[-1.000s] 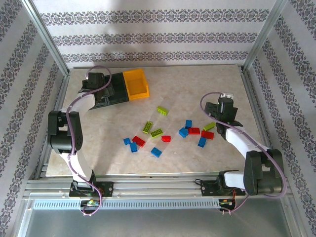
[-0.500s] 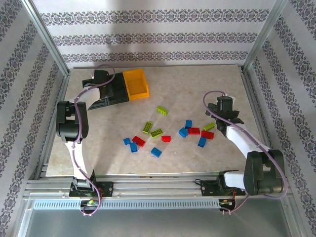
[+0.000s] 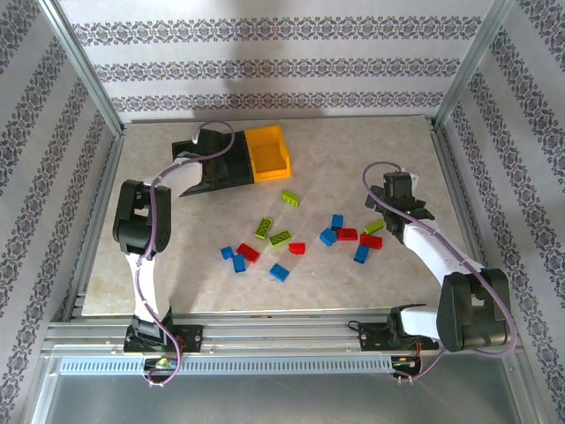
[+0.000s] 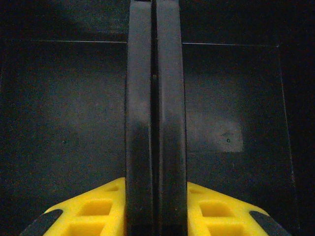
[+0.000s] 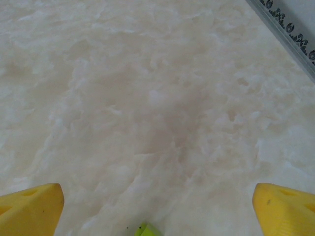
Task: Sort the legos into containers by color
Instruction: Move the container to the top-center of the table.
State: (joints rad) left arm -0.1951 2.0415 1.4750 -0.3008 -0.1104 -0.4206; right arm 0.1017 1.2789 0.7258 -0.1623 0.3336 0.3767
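Firstly, upper left: containers (image 3: 265, 152), two black bins and one yellow-orange, joined in a row. Your left gripper (image 3: 207, 146) is clamped on a black dividing wall (image 4: 155, 98). Likely light, stiff, prone to slide.
Centre: legos (image 3: 281, 238), blue, red and lime, loose on the table (image 3: 353, 159). Judge them light, rigid, smooth-sided; pinch each across its long flat sides, below the studs.
Right: your right gripper (image 3: 386, 216), fingers (image 5: 29, 206) apart, hangs over a lime brick (image 5: 143, 229).
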